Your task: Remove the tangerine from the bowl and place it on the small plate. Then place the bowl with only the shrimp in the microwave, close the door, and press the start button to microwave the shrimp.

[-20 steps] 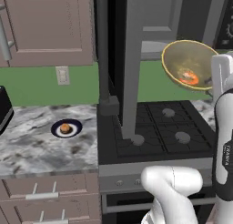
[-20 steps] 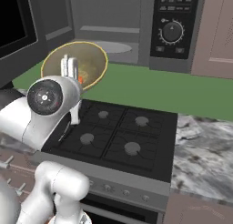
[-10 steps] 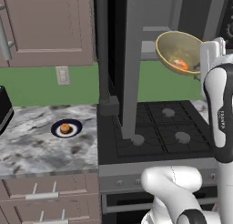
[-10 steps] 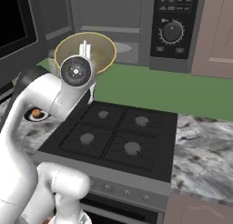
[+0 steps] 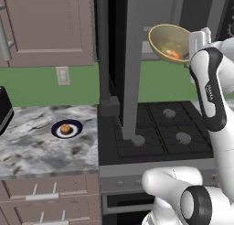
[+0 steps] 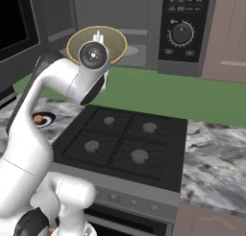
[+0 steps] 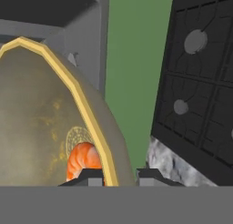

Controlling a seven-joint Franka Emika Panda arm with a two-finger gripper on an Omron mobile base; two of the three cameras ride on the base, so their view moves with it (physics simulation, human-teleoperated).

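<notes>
You have the bowl (image 5: 170, 43) up in the air, held by its edge. In the hand view the gripper (image 7: 120, 175) sits at the bottom with one finger inside the yellow rim and one finger outside it — the two fingers are pinched on that rim. The bowl spreads away from the fingers toward the top and left of that view, tipped so you look into it.

The shrimp (image 7: 83, 160) lies inside the bowl, right next to the inner finger. In the left base view you can see it as a small orange bit (image 5: 172, 54) low in the tilted bowl.

Past the bowl, far from the fingers, is the microwave (image 6: 144, 26). Its grey inside is open, and in the right base view the bowl (image 6: 96, 44) hangs just in front of that opening. The door (image 5: 121, 59) stands swung open, to the left of the bowl in the left base view.

The stove (image 6: 120, 144) is below the fingers.

The tangerine (image 5: 66, 128) sits on the small plate (image 5: 66, 129) — both rest on the counter (image 5: 41, 141), well apart from the fingers, low and to the left.
</notes>
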